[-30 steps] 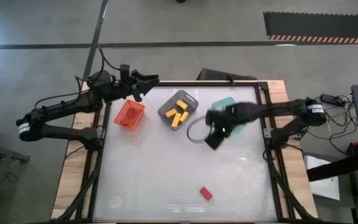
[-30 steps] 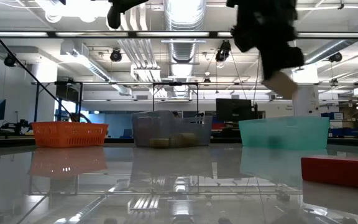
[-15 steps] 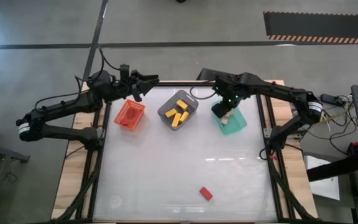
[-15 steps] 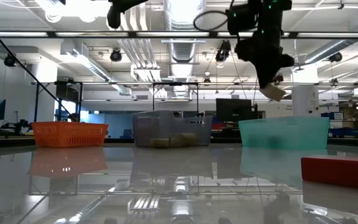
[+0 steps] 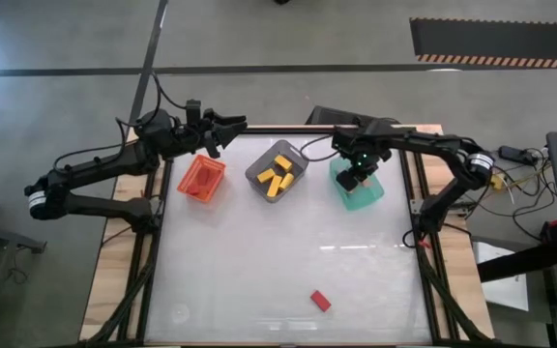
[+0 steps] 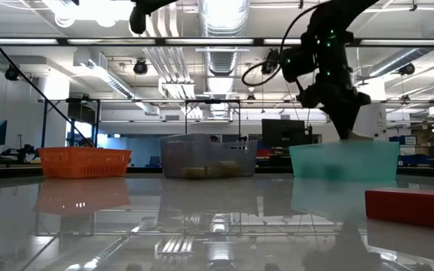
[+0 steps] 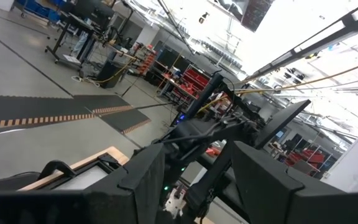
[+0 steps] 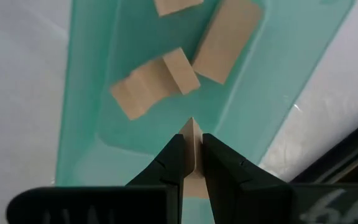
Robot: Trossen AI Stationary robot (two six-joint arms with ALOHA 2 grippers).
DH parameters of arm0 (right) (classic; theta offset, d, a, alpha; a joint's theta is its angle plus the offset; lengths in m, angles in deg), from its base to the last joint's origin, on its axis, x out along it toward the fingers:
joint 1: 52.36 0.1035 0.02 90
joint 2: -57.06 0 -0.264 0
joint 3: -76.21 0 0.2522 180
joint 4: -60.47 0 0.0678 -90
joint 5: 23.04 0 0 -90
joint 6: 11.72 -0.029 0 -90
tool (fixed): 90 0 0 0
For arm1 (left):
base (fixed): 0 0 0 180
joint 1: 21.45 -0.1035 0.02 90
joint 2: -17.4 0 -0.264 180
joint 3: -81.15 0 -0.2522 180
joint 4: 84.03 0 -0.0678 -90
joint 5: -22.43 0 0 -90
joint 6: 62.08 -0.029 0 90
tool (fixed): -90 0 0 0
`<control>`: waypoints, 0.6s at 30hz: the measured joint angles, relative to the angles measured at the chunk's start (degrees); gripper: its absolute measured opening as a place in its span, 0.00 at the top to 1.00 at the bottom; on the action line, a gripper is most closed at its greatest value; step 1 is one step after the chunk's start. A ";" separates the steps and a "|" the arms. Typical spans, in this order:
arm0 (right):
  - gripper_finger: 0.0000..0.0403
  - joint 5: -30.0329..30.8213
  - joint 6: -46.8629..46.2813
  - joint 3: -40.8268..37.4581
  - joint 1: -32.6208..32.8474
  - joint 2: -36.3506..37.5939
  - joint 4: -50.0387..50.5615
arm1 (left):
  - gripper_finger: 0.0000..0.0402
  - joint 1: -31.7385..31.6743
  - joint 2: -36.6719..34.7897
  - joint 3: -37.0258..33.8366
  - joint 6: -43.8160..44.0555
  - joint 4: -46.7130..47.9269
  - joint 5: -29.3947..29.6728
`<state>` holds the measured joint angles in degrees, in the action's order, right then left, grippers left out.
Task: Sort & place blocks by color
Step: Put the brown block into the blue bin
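Observation:
My right gripper (image 5: 359,178) hangs over the green bin (image 5: 376,194), shut on a pale tan block (image 8: 192,138). In the low view the block (image 6: 359,138) is level with the bin's rim (image 6: 345,146). Several tan blocks (image 8: 157,81) lie on the bin's floor. Alone near the table's front edge lies a red block (image 5: 320,301). Yellow blocks (image 5: 278,176) fill the grey bin (image 5: 259,174). The orange bin (image 5: 201,178) holds red ones. Raised over the far left edge behind the orange bin, my left gripper (image 5: 241,124) is open and holds nothing. My right gripper pinches the tan block by its two flat faces (image 8: 192,132) between its two fingers (image 8: 174,163). The fingers come from above, pointing down. The block's lower end sticks out below the fingertips. It hangs clear over the inside of the green bin.
The three bins stand in a row along the far edge: orange left, grey middle, green right. A dark metal frame (image 5: 420,193) borders the table. The wide white middle and near part of the table holds only the red block (image 6: 411,207).
My right gripper has swung from over the table's middle toward the far right, carrying the tan block. It is now over the green bin, tipped to point straight down, and still sinking toward the bin's rim.

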<state>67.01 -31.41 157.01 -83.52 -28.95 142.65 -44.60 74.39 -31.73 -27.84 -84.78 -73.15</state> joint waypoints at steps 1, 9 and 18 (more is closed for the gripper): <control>0.92 0.00 0.08 -0.63 -0.02 -0.32 -0.86 | 0.57 -0.02 0.00 0.00 -0.02 0.00 0.00; 0.92 0.02 0.40 -3.11 -0.02 -1.19 -2.76 | 0.57 0.00 0.00 0.00 -0.04 0.02 0.00; 0.92 0.00 0.31 -3.70 0.00 -1.17 -2.99 | 0.57 0.00 0.00 0.00 -0.04 0.02 0.02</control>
<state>67.01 -31.10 153.31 -83.52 -30.12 139.66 -44.61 74.39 -31.73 -27.89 -84.75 -73.13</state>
